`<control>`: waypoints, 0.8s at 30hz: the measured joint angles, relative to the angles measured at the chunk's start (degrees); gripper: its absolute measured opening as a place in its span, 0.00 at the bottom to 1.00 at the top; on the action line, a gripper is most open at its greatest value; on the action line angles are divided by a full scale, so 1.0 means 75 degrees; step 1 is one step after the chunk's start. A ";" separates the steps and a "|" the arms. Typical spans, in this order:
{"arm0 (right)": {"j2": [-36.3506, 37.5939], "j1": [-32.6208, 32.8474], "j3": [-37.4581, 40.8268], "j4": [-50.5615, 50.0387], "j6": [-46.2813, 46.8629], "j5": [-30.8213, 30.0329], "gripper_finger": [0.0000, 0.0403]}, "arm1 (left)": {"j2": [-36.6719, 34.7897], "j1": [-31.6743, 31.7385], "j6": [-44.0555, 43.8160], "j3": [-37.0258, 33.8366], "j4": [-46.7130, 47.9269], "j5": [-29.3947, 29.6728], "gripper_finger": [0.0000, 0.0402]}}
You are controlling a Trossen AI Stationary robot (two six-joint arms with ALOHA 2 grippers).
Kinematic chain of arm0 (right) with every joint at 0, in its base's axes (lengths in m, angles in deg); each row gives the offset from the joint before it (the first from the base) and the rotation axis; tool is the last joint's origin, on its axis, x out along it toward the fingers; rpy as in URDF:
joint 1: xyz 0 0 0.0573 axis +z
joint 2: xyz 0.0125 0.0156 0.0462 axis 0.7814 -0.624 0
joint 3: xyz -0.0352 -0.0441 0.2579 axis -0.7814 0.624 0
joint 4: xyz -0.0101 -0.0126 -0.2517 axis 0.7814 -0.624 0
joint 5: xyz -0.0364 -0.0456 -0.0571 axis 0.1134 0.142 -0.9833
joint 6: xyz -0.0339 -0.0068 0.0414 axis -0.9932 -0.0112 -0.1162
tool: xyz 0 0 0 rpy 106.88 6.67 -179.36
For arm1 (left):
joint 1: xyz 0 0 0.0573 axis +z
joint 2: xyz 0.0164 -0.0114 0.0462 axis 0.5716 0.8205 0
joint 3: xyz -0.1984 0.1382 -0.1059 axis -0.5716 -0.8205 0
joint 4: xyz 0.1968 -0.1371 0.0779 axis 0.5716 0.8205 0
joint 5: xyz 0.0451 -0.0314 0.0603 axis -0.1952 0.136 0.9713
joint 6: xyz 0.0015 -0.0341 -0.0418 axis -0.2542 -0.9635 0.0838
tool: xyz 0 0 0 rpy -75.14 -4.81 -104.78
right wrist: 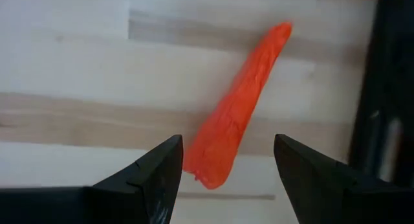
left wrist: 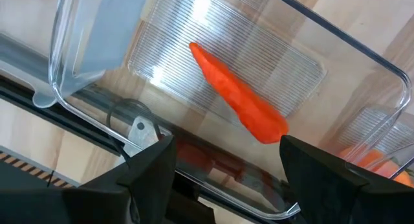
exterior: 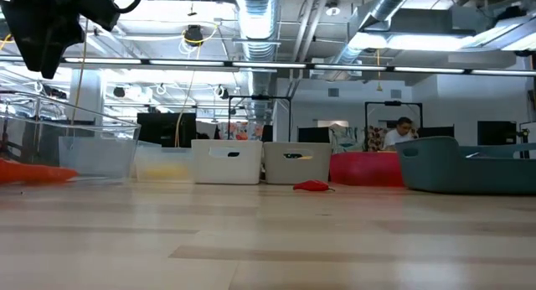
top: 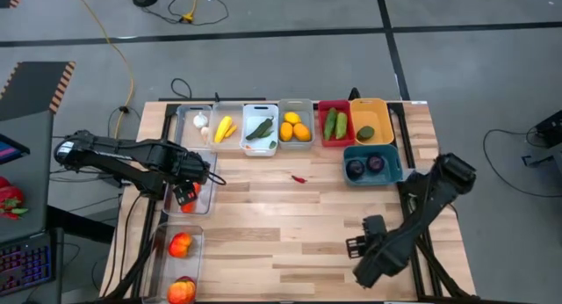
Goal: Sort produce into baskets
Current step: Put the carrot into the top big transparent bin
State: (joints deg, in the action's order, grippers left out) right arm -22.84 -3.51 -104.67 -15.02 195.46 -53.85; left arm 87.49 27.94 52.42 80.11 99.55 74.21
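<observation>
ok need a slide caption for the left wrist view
Left hand, open, hovers over a clear bin holding one orange carrot lying on its ribbed floor.

The light, planked wooden table stands on a grey floor crossed by dark tape lines. Beyond the table's far edge, a yellow cable snakes over that floor. Off the table's left side sits a dark desk with a black keyboard near its corner. In the room behind the table, a seated person shows under silver ceiling ducts
</observation>
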 joint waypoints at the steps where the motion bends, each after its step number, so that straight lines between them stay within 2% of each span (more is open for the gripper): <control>1: -0.0003 0.0088 0.0102 0.0195 0.0195 0.0000 0.67 | 0.0000 0.0000 0.0000 0.0000 -0.0003 0.0000 0.66; 8: -0.0009 0.0510 0.0697 0.1083 0.0810 0.0003 0.67 | 0.0000 0.0000 0.0000 0.0000 0.0000 0.0003 0.66; 15: -0.0009 0.0561 0.1398 0.2187 0.0813 -0.0102 0.67 | 0.0000 0.0000 -0.0065 0.0003 -0.0002 0.0009 0.66; 24: -0.0009 0.0556 0.1938 0.2955 0.0802 -0.0111 0.67 | 0.0000 0.0000 -0.0082 0.0003 0.0000 0.0008 0.66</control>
State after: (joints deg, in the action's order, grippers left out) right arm -22.90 0.66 -90.14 7.14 201.48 -54.68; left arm 87.49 27.94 51.81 80.13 99.55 74.27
